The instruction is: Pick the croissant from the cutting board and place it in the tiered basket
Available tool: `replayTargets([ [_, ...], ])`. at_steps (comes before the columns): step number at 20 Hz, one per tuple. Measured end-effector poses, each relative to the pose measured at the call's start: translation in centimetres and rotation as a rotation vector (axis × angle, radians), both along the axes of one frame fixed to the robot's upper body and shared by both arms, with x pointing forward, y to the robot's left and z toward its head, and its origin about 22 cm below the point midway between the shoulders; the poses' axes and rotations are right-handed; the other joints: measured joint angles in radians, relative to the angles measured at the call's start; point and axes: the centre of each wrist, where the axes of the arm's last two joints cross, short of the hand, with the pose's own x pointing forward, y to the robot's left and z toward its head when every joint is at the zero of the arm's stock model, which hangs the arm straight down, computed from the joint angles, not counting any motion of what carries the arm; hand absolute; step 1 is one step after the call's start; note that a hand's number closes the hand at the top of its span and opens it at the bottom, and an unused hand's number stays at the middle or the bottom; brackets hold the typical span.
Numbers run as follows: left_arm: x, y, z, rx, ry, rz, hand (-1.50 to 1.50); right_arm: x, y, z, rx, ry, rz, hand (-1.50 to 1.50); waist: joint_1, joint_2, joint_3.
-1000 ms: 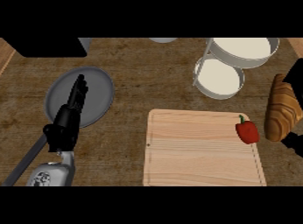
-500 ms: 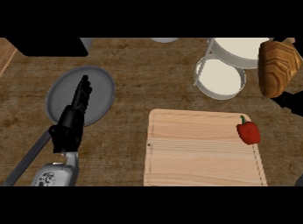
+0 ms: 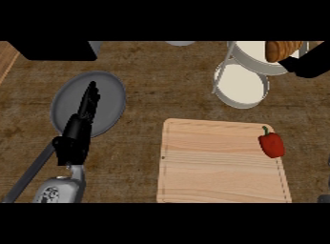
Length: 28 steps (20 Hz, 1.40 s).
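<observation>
- Two hands in my head view, listed nearest first; I work the right one, the left takes no part.
- Left hand (image 3: 80,125): black, fingers straight and relaxed, holding nothing, lying over the grey plate (image 3: 108,90) at the left of the counter (image 3: 168,86). I leave it resting.
- Cutting board (image 3: 221,162): pale wood, near edge of the counter. Croissant already off it; only a red pepper (image 3: 271,145) lies near its right edge, not to be disturbed.
- Tiered basket (image 3: 242,86): white round tiers in a wire frame, beyond the board, at the upper right; lower tier nearer me, upper tier further back.
- Croissant (image 3: 284,48): brown, up at the view's top edge, over the upper tier's right rim.
- Right hand (image 3: 314,61): black, beside the croissant on its right. Contact reads as a pinch on the croissant's end, though the fingers are largely cut off by the frame edge.
- Handling note, my judgement: carry the croissant leftward until it sits over the tier's middle, not its rim, lower it clear of the wire uprights, then spread the fingers only once it rests in the bowl.
</observation>
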Motion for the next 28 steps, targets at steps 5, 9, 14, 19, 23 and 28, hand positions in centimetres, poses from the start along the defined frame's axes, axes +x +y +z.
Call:
replayTargets([
  [5, -0.1, 0.2, 0.4, -0.001, 0.003, -0.004, 0.00, 2.8, -0.6, -1.4, -0.047, -0.020, -0.021, 1.50, 0.002, 0.001, 0.000],
  [9, 0.1, -0.4, 0.3, 0.002, -0.002, -0.001, 0.00, 5.1, -1.1, -2.7, -0.062, -0.014, -0.034, 1.50, 0.003, 0.001, 0.000],
  [14, 0.3, -0.1, 0.4, 0.001, -0.002, -0.003, 0.00, 7.1, -2.1, -4.6, 0.114, 0.093, -0.095, -1.50, 0.006, 0.003, 0.000],
  [19, 0.1, 0.0, 0.2, -0.001, 0.004, -0.002, 0.00, 8.4, -3.2, -5.8, 0.278, 0.143, -0.072, -1.50, 0.004, 0.002, 0.001],
  [23, 0.2, -0.1, 0.2, 0.000, 0.005, -0.001, 0.00, 8.6, -4.6, -5.0, 0.453, 0.101, -0.095, -1.50, 0.002, 0.001, 0.001],
  [28, 0.3, 0.3, 0.1, -0.002, 0.004, 0.000, 0.00, 8.0, -9.8, -3.3, 0.604, 0.052, -0.222, -1.50, -0.001, 0.001, 0.001],
])
